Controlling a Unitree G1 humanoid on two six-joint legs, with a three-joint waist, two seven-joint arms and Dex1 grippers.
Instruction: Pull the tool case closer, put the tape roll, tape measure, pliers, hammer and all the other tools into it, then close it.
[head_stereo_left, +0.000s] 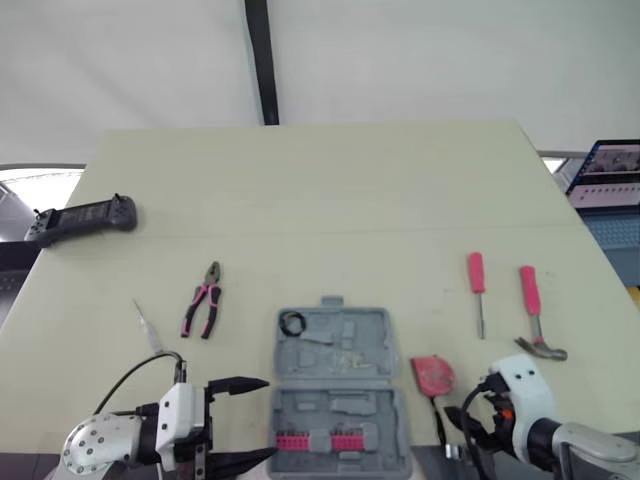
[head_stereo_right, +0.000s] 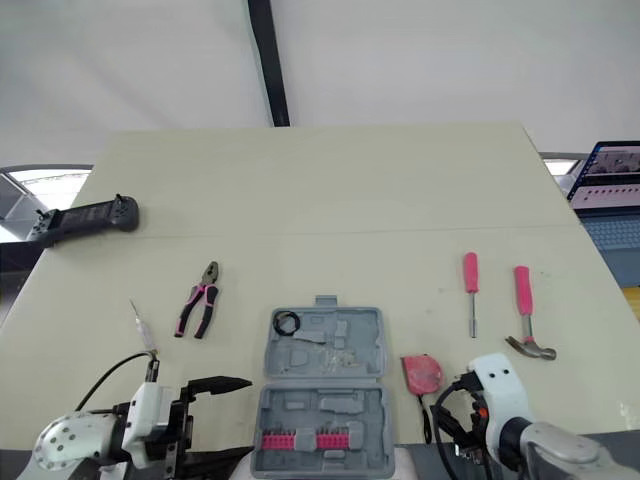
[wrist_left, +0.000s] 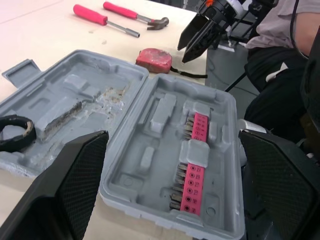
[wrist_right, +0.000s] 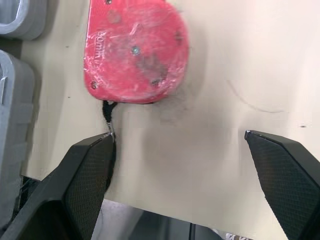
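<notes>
The grey tool case (head_stereo_left: 335, 390) lies open at the table's front edge, with pink bit strips (head_stereo_left: 320, 441) in its near half. A black tape roll (head_stereo_left: 292, 323) sits in the far half. My left gripper (head_stereo_left: 238, 422) is open just left of the case, fingers pointing at it. The red tape measure (head_stereo_left: 433, 374) lies right of the case. My right gripper (wrist_right: 177, 135) is open just short of it, touching nothing. The pink-handled pliers (head_stereo_left: 203, 299) lie to the left. A pink screwdriver (head_stereo_left: 477, 290) and the hammer (head_stereo_left: 538, 320) lie to the right.
A small thin tool (head_stereo_left: 147, 325) lies left of the pliers. A black controller (head_stereo_left: 85, 220) rests at the table's left edge. A laptop (head_stereo_left: 610, 190) stands beyond the right edge. The table (head_stereo_left: 320, 200) stretches bare behind the tools.
</notes>
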